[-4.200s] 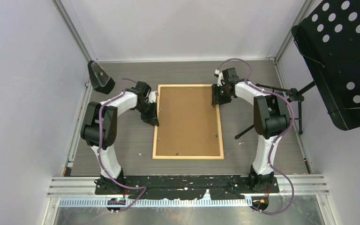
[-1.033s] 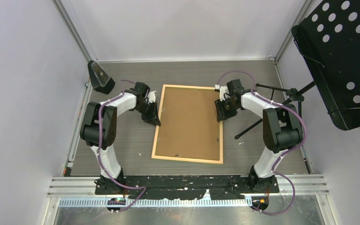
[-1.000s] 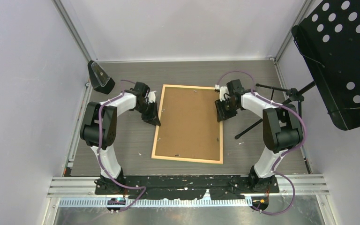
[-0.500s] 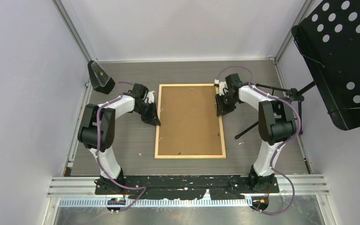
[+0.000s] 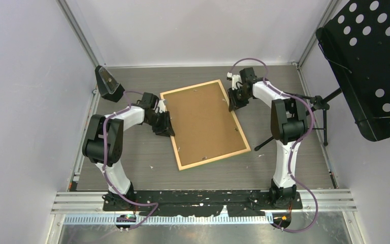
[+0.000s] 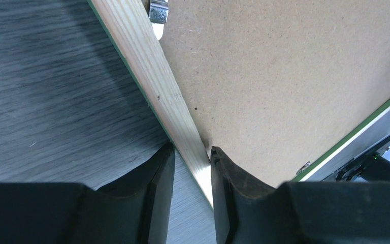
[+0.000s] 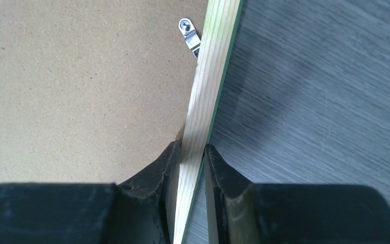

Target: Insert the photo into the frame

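Note:
The frame (image 5: 189, 87) lies back-up on the table, turned at an angle, showing its light wood rail and a brown hardboard backing (image 5: 204, 123) inside it. My left gripper (image 5: 165, 126) is loosely around the frame's left rail. In the left wrist view the rail (image 6: 147, 56) runs between the gripper's (image 6: 192, 157) fingers, with a green edge beneath. My right gripper (image 5: 232, 104) is shut on the right rail near the far corner. The right wrist view shows the rail (image 7: 213, 76) pinched in the gripper (image 7: 189, 152). The photo is hidden from view.
Metal retaining tabs (image 7: 189, 30) (image 6: 157, 10) sit at the backing's edge. A black perforated music stand (image 5: 370, 61) with its tripod (image 5: 304, 99) stands at the right. A black object (image 5: 109, 84) sits at the back left corner. Walls close in on three sides.
The frame has turned counterclockwise on the table from square to slanted. The right gripper closed on its rail, and the left opened a little around its own. The right gripper moved towards the back, and the left shifted slightly.

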`<state>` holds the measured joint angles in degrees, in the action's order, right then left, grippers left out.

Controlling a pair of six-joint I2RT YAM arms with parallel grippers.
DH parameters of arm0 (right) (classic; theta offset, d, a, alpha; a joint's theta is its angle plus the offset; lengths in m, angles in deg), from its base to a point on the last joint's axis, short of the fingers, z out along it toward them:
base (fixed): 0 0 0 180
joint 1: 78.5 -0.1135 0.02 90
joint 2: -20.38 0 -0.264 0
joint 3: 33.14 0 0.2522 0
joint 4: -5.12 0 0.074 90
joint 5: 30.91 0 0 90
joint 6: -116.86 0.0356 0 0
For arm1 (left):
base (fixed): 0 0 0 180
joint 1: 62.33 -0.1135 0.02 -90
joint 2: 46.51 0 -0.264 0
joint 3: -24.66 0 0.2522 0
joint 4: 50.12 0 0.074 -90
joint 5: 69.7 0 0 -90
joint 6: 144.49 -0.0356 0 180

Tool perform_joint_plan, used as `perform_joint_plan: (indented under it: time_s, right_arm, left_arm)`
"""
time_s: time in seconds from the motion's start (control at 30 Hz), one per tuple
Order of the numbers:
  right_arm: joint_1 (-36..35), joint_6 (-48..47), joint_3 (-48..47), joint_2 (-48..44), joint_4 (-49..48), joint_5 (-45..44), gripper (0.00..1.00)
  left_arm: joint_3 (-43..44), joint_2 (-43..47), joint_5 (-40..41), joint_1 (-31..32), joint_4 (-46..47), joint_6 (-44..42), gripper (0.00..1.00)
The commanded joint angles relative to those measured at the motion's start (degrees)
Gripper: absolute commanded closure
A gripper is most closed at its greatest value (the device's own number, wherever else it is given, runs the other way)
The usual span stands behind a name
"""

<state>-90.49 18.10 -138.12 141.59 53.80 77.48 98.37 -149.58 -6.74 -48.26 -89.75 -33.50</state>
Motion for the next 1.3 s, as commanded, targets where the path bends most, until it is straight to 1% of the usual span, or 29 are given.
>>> perform_joint_plan:
  time_s: [0.0, 0.03, 0.1, 0.13, 0.17, 0.23, 0.5, 0.7, 0.83, 1.03, 1.27]
  right_arm:
    - [-1.24, -0.51, -1.46, -0.68, -2.06, 5.83, 0.73]
    - [-1.22, -0.62, -0.96, -1.22, -2.44, 5.72, 0.64]
    - [-1.2, -0.95, 0.97, -3.98, -3.08, 5.03, 0.53]
    - [-1.2, -1.32, 2.43, -4.89, -3.31, 4.43, 0.51]
    - [-1.2, -1.47, 3.1, -6.68, -3.64, 4.09, 0.47]
    - [-1.2, -2.28, 5.34, -9.56, -3.84, 2.89, 0.43]
    - [-1.16, -5.91, 17.15, -20.27, -3.0, -0.75, 0.41]
    - [-1.11, -7.89, 23.78, -24.44, -2.45, -1.7, 0.41]
    - [-1.11, -7.81, 26.51, -24.38, -3.39, -1.0, 0.41]
    - [-1.11, -7.34, 26.82, -22.27, -4.68, -0.46, 0.42]
    - [-1.11, -7.3, 26.29, -20.09, -5.21, -0.91, 0.48]
  left_arm:
    - [-2.27, -2.06, -0.03, 1.05, 0.33, -1.44, 0.63]
    - [-2.16, -2.07, 0.17, 1.05, 0.32, -1.48, 0.61]
    - [-2.12, -1.92, 0.54, 1.07, 0.23, -1.48, 0.58]
    - [-2.16, -1.76, 0.66, 1.05, 0.25, -1.5, 0.56]
    - [-2.15, -1.63, 0.87, 1.05, 0.29, -1.55, 0.55]
    - [-2.16, -1.33, 1.16, 1.05, 0.36, -1.49, 0.54]
    - [-2.13, -0.92, 1.44, 1.05, 0.54, -1.6, 0.53]
    - [-1.51, -2.1, 0.29, 1.05, 0.56, -1.99, 0.53]
    - [-0.97, -2.97, 0.06, 1.05, 0.16, -2.25, 0.54]
    - [-0.89, -2.93, 0.16, 1.05, 0.21, -2.49, 0.54]
    - [-0.78, -3.24, -0.28, 1.05, 0.0, -2.58, 0.55]
